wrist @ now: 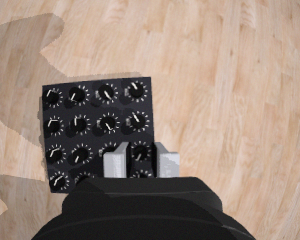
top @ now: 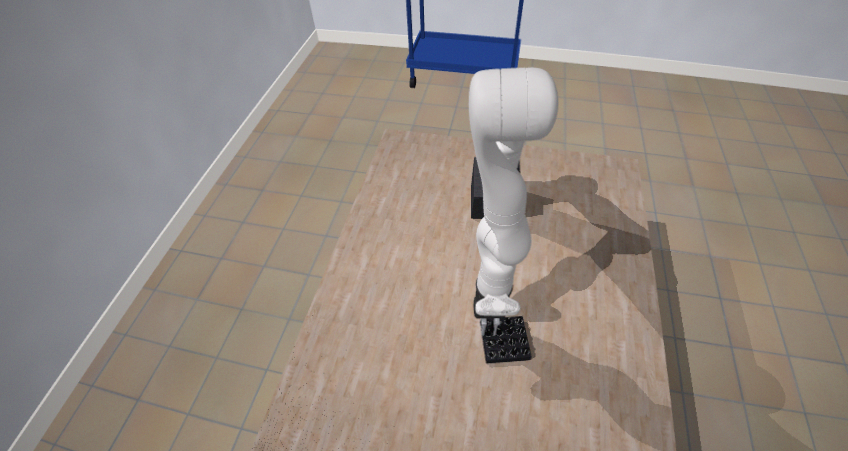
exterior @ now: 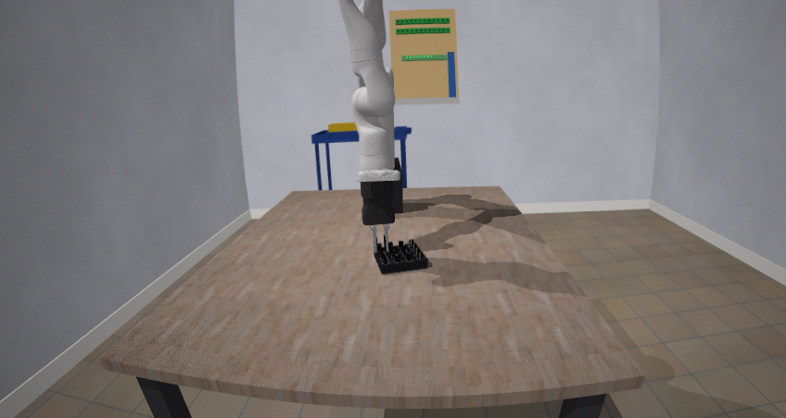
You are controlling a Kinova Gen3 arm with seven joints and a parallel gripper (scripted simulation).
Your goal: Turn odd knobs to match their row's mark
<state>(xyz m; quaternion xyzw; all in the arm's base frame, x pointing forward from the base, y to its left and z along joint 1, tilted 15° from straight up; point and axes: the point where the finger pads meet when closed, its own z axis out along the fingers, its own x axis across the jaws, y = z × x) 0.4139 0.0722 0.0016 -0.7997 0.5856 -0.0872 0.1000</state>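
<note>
hand (top: pixel 490 327) (exterior: pixel 381 251) (wrist: pixel 141 154) open, fingers astride one knob (wrist: pixel 141 152)

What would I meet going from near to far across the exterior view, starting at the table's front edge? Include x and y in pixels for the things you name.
Table's front edge (exterior: pixel 380 399) → knob box (top: pixel 489 358) (exterior: pixel 405 267) (wrist: pixel 47 114) → blue cart (top: pixel 464 67) (exterior: pixel 336 137) → back wall (top: pixel 368 6) (exterior: pixel 529 82). The arm is left out, since it overlaps several of these.

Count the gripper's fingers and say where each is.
2: one finger left of a knob in the wrist view, one right of it. None seem hidden.
</note>
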